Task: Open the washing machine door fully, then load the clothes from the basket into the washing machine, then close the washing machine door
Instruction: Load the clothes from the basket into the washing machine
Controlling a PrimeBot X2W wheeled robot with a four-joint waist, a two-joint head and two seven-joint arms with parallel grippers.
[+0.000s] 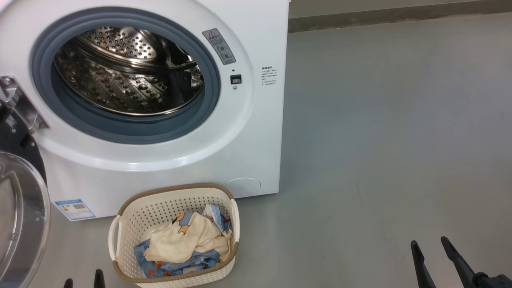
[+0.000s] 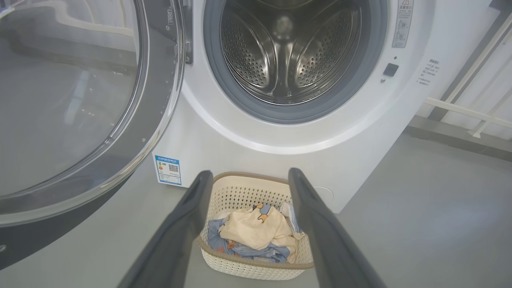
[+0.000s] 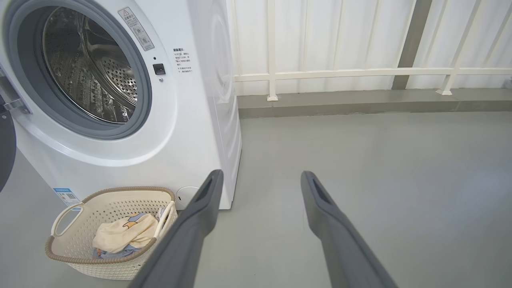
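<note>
While standing swung wide at the far left, washing machine door [image 1: 20, 208]: hanging off its hinge [image 1: 20, 106] and leaving the drum [image 1: 128, 72] mouth clear; looking stiff and heavy, so probably best pushing at its outer edge for closing.
Left gripper [image 1: 83, 280]: hovering low with fingers spread wide, gripping nothing, pointing toward the basket in its wrist view.
Basket [image 1: 160, 208]: sitting on the floor [image 1: 380, 140] just in front of the washer's base, below the drum mouth; probably being light and sliding easily if nudged.
Clothes [image 1: 184, 240]: lying heaped inside the basket, cream over blue; likely being soft, light and limp, trailing when lifted; probably best pinching deep into the raised cream fold at the heap's middle.
Washing machine [image 1: 256, 140]: standing behind the basket, showing bare steel inside.
Right gripper [image 1: 429, 242]: hovering well apart over bare floor, fingers spread, holding nothing.
</note>
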